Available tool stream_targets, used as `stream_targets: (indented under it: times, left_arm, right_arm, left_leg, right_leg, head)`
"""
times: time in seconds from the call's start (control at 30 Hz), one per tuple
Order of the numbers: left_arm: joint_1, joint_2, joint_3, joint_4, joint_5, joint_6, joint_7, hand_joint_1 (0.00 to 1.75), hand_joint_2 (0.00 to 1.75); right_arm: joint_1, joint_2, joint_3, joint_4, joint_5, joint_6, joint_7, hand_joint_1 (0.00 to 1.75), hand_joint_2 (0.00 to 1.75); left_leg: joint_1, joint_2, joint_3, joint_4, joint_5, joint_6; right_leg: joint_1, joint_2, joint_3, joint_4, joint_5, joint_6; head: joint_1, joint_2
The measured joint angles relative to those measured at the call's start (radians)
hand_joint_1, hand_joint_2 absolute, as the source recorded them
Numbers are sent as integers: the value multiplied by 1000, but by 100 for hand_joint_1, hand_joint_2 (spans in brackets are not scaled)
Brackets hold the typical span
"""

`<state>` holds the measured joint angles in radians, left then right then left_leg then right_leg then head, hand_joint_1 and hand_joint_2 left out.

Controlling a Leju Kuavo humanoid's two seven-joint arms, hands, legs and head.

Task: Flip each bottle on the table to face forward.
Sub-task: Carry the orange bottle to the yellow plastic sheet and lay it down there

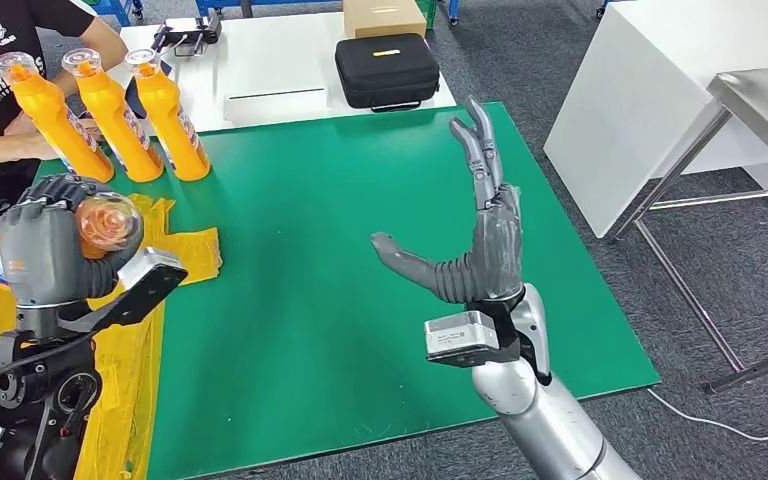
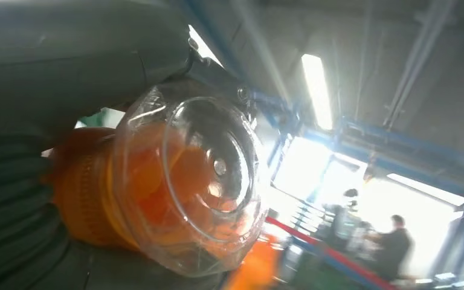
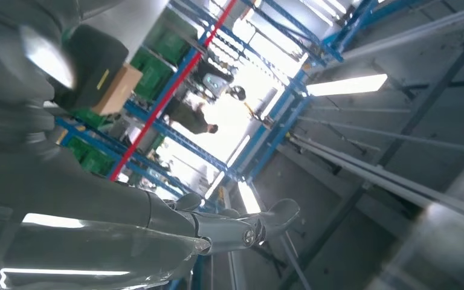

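While the left hand (image 1: 45, 245) has its fingers (image 1: 65, 190) wrapped round an orange bottle (image 1: 108, 222), the clear domed cap points up toward the head camera. Grip sits near the neck; the left wrist view shows the cap close up, thumb and ribbed cover pressed along the orange body. Bottle held off the worktop (image 1: 340, 250), above yellow plastic sheeting (image 1: 185, 250) at the near left corner.

Right hand (image 1: 475, 240) raised over the middle of the green surface, fingers apart and straight, thumb out to the side, holding nothing.

Three more orange bottles (image 1: 110, 115) stand upright in a row at the far left edge, close together, caps up. Labels partly visible; cannot tell which way each one faces. A person's arm (image 1: 0, 148) rests just behind that row.

Farther back, a white table (image 1: 270, 60) carries a black case (image 1: 387, 70) and a cardboard box (image 1: 385, 15).

Judgement: step in hand is turning the held bottle so its label fronts forward, then standing it down. To do it well, rotate at the wrist about the bottle's long axis rather than regrip; bring the base flat before loosening. Set it apart from the row, so the fingers do not knock a neighbour. The sheeting may wrinkle under the base, so bare green is the safer spot.
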<state>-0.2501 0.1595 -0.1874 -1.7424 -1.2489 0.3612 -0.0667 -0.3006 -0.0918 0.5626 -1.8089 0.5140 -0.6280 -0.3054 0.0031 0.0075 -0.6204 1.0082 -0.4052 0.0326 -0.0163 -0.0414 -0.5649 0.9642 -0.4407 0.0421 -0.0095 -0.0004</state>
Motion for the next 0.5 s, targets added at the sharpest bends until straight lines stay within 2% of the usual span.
stream_targets:
  times: [0.13,0.3,0.4,0.5]
  left_arm:
    - [-1,45,-13,53,-164,-127,20,175,175]
    - [-45,117,-91,204,-195,-301,-40,175,175]
    - [-106,136,-167,334,-200,-361,-94,175,175]
    - [-172,142,-253,483,-196,-380,-133,175,175]
  right_arm:
    - [24,-21,-17,-24,7,-19,-12,0,175]
    - [65,-34,-53,-58,38,-8,-9,0,175]
    - [91,-40,-82,-87,41,7,-9,0,175]
    - [108,-43,-107,-113,11,44,-11,0,175]
  left_leg:
    - [0,0,0,0,0,0]
    - [0,0,0,0,0,0]
    - [0,0,0,0,0,0]
    - [-1,0,0,0,0,0]
  right_leg:
    - [0,0,-1,0,0,0]
    - [0,0,-2,0,0,0]
    - [0,0,-2,0,0,0]
    - [0,1,-1,0,0,0]
  head:
    - [0,0]
    - [0,0]
    - [0,0]
    - [0,0]
